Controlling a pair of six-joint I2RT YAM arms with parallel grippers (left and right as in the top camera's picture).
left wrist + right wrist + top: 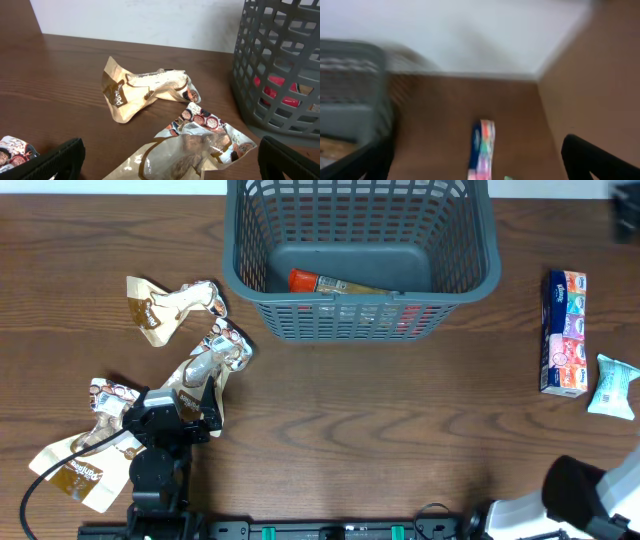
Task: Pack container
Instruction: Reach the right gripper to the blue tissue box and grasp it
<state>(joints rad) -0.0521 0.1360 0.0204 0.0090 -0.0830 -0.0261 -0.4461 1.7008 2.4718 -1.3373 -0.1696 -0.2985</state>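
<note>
Basket (pixel 340 320) sits at 12 o'clock on the desk (pixel 400 430), upright, mouth up. It looks like stiff plastic, light for its size and not fragile. The thick rim or the lattice slots are the best places to grip it, though it probably needn't move.

Inside: one red packet (pixel 330 283) lying flat against the near wall, the rest of the floor bare. So packing is likely barely started.

Three crumpled pouches are loose at 8–9 o'clock. The left claw (pixel 170 150) is released, fingers wide apart either side of the nearest pouch (pixel 190 155), not pinching it. The pouch looks like light, soft, crinkly, slippery film, so pinch a flat sealed edge, not the puffy middle.

Tissue pack (pixel 565 330) and blue packet (pixel 612 385) are at 3 o'clock, just beside each other. The right claw (pixel 476 145) view is blurred; its fingers look spread with nothing held.
</note>
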